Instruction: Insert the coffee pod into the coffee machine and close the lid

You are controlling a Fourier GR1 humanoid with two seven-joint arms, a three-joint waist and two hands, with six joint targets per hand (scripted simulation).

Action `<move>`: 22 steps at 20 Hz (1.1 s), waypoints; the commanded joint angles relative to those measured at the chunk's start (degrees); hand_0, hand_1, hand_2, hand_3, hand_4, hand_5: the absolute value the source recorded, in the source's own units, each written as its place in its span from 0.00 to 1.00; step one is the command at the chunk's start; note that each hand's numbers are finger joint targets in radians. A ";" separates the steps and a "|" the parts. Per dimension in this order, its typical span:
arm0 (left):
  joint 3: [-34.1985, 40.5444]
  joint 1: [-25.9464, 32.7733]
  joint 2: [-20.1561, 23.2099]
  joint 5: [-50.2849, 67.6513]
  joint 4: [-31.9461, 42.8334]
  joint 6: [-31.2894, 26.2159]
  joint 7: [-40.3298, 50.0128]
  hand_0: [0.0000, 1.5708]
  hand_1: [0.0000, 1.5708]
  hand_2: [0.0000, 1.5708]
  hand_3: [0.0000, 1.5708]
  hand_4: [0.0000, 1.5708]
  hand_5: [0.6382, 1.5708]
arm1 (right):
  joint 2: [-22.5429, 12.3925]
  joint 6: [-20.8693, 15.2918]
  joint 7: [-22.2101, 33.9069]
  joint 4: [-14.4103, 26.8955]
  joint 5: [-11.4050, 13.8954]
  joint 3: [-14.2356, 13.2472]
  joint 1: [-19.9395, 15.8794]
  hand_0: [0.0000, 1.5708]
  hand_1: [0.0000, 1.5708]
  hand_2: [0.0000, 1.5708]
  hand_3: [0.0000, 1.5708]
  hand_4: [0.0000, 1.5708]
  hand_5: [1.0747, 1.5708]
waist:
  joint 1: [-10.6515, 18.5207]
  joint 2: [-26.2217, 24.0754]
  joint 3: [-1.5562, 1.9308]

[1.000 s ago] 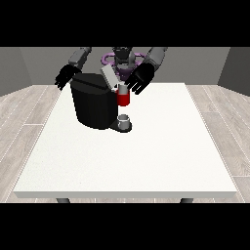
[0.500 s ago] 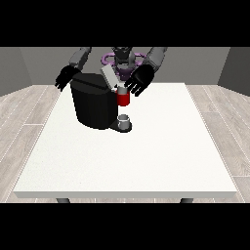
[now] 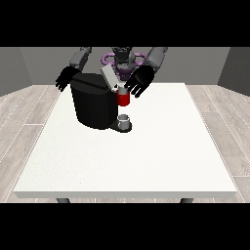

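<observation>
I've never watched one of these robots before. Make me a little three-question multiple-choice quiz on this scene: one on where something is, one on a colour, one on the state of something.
1. Where on the white table does the coffee machine stand?
A. At the edge nearest the camera
B. Towards the far side, near the robot
C. At the view's right edge

2. What colour is the part at the machine's front, above the small cup?
A. Red
B. Green
C. Yellow

3. How is the machine's lid?
A. Shut flat
B. Taken off and lying on the table
C. Raised at a slant

Answers:
1. B, since the black machine sits in the table's far half, between the two hands.
2. A, since the red part shows just below the hand at the view's right.
3. C, since the grey lid tilts up above the machine's top.
</observation>
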 commanded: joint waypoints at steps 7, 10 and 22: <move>-3.67 0.13 -0.59 -3.43 -0.45 -2.40 -1.91 0.00 0.00 0.24 0.07 0.00 1.00 | 1.03 -2.05 -1.68 2.32 1.52 0.25 -0.23 0.00 0.00 0.00 0.00 0.26 1.00 | 1.45 0.12 -0.06; -3.62 -0.12 0.57 -4.09 0.52 -3.94 -0.90 0.00 0.00 0.00 0.00 0.00 1.00 | 1.43 -1.81 -0.02 1.66 1.47 1.13 0.15 0.00 0.00 0.00 0.00 0.24 1.00 | 0.83 -0.89 -0.07; -2.95 0.71 -1.24 -4.26 -0.45 -5.42 0.78 0.00 0.00 0.00 0.00 0.00 1.00 | 2.34 -3.44 -0.03 3.15 1.29 1.21 1.35 0.00 0.00 0.00 0.00 0.23 1.00 | 2.81 -5.04 -0.07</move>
